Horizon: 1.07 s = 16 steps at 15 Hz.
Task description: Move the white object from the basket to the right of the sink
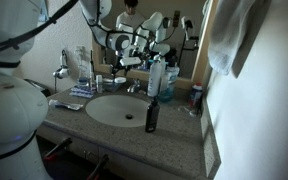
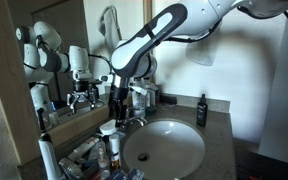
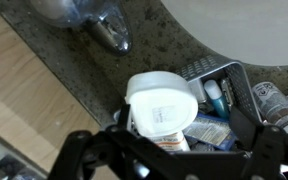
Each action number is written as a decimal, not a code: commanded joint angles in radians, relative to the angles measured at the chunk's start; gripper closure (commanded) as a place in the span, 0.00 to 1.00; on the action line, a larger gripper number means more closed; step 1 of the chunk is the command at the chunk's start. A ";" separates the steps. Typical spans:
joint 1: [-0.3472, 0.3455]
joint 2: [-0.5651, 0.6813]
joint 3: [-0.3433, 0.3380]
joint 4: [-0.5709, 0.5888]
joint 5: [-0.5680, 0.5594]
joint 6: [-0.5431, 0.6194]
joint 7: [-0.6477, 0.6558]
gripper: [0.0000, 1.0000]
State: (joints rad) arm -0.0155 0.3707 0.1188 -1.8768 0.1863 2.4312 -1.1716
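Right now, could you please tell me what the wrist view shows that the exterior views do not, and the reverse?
Only the wrist view shows the white container's printed label and its place between the fingers (whether they clamp it is unclear). Only an exterior view shows the dark bottle standing by the sink and the whole arm. Both share the sink, the faucet and the granite counter.

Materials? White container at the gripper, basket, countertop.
White container: probably plastic, matte white, with a printed label on its flat upper face. Basket: looks like light grey perforated metal, a thin rim over a fine grid wall. Countertop: speckled, granite-like stone with a slight sheen; could be laminate.
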 commanded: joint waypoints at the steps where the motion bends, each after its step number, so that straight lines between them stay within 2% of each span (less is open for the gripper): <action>1: 0.001 0.015 0.008 -0.005 -0.044 0.052 0.026 0.00; 11: 0.001 0.055 0.023 0.010 -0.066 0.077 0.034 0.00; 12: 0.002 0.057 0.024 0.011 -0.070 0.078 0.035 0.04; 13: 0.003 0.058 0.023 0.011 -0.077 0.079 0.037 0.28; 15: 0.003 0.058 0.022 0.012 -0.089 0.084 0.041 0.32; 16: 0.002 0.058 0.022 0.012 -0.093 0.087 0.042 0.40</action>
State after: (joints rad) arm -0.0151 0.4238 0.1367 -1.8722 0.1246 2.4951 -1.1666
